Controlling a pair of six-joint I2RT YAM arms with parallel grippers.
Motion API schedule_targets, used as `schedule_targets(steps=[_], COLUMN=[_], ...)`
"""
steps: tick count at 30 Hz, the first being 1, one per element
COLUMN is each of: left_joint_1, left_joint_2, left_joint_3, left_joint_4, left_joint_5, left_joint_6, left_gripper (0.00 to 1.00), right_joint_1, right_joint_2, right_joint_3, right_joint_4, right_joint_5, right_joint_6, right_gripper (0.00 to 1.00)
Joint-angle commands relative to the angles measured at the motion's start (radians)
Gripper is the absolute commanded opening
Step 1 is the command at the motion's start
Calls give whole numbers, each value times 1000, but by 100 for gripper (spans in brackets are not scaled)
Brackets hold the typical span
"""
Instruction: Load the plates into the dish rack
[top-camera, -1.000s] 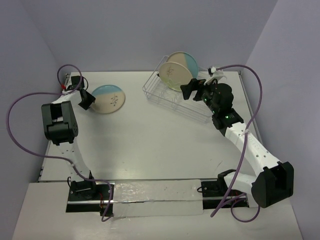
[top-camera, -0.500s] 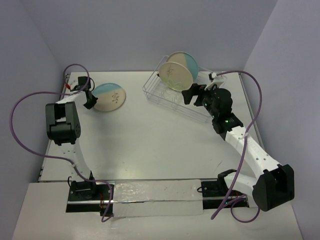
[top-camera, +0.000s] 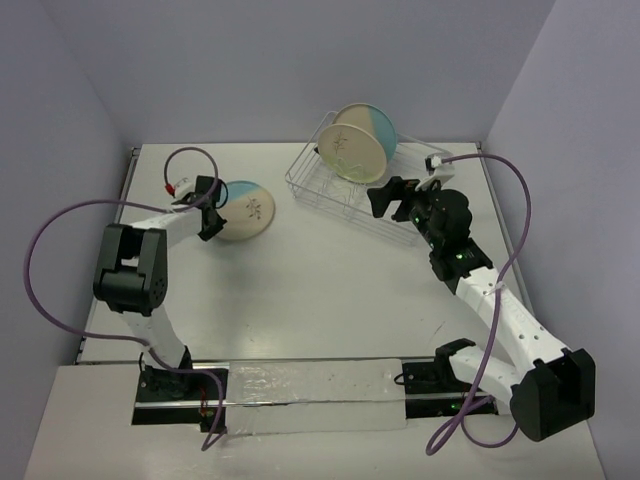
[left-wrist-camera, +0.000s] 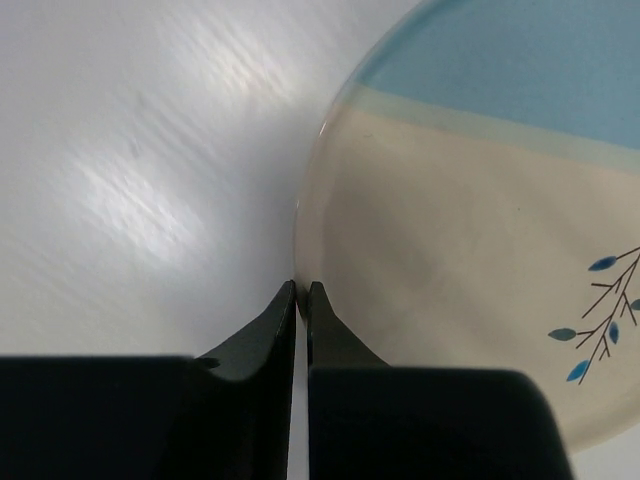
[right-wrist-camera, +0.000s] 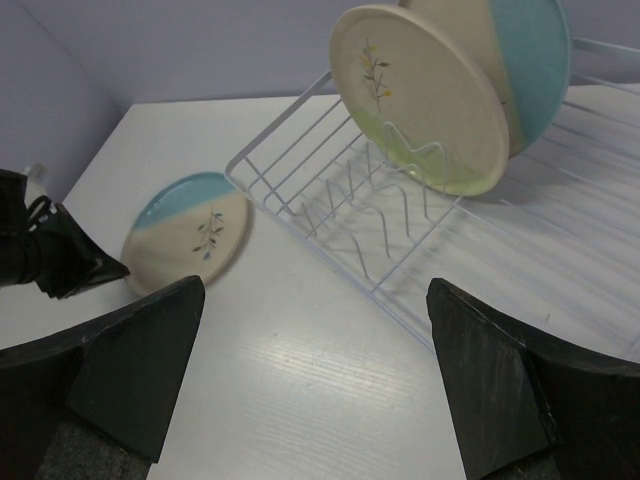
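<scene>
Three plates in view. Two stand on edge in the rack (top-camera: 330, 195), at the far side of the surface (top-camera: 300, 290), right of centre. Front plate (right-wrist-camera: 420, 95) is cream with a sprig; rear plate (right-wrist-camera: 530, 60) is cream and blue, just behind it. Third plate (top-camera: 245, 208) lies flat on the surface, left of centre, well apart from the rack.

Change over the last second: left end effector (left-wrist-camera: 302, 290) went from part open to clenched, and the left arm swung in toward centre. Third plate came with it and now sits further right than a second ago. Left wrist view has the shut tips right at the plate's rim with the rim running in between them. Reads as a pinch on the edge, dragging the plate along; a push with closed fingers can't be fully ruled out.

Right end effector (right-wrist-camera: 315, 290) stays released, wide and empty, and has backed off slightly from the rack's near side. Rack contents unchanged.

Meaning: two loaded, third likely being slid toward a better pick spot. Lift and slot into free prongs (right-wrist-camera: 400, 215) not yet done. Risk: plate skating off the tips.
</scene>
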Motion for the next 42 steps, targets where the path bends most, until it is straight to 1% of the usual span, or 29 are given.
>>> schedule_targets(steps=[1,3,7,9,11,15,17,21,23,27,28,29,30,32,33,35,37,39,40,42], left_joint_1=[-135,-176,-265,-321,-352,-405,-438,-454,-454,-455,-456,-457,-456,-457,-457,-456,-455,-446,-430,-404], left_joint_2=[-104,-168,-281,-319,-333,-317,-306,-301,-319,-406,-422,-443,-466,-491,-499,-508,-503,-490,-484,-470], left_joint_3=[-167,-233,-333,-368,-391,-393,-396,-401,-408,-419,-418,-416,-417,-422,-423,-406,-384,-350,-344,-341], left_joint_4=[-143,-154,-159,-175,-168,-177,-174,-163,-142,-153,-162,-174,-177,-152,-142,-138,-150,-159,-151,-117], left_joint_5=[31,19,20,3,9,5,-23,-44,-32,-22,-29,-35,-40,-44,-45,-59,-92,-109,-105,-69], left_joint_6=[-88,-133,-201,-241,-255,-268,-265,-245,-222,-209,-213,-215,-213,-200,-195,-197,-199,-195,-181,-163], left_gripper=[0,0,0,0,0,0,0,0,0,1,5,12,22,48,54,63,76,82,88,95], right_joint_1=[15,51,198,275,321,418,462,480,479,480,480,480,479,479,480,479,480,480,479,477], right_joint_2=[-57,-100,-127,-96,-62,52,148,310,391,529,564,577,599,633,641,663,691,710,719,734], right_joint_3=[-39,-70,-113,-115,-112,-93,-54,17,66,164,191,209,220,243,251,272,286,300,307,315], right_joint_4=[16,13,15,11,8,-14,-31,-43,-49,-67,-71,-72,-73,-74,-74,-76,-76,-77,-78,-79], right_joint_5=[-64,-70,-2,29,49,108,159,196,205,220,220,219,218,221,221,216,205,199,196,191], right_joint_6=[35,33,17,11,10,-9,-1,30,35,39,42,41,39,40,40,42,45,45,48,50], right_gripper=[100,100,100,100,100,100,100,100,100,100,100,100,100,100,100,100,100,100,100,100])
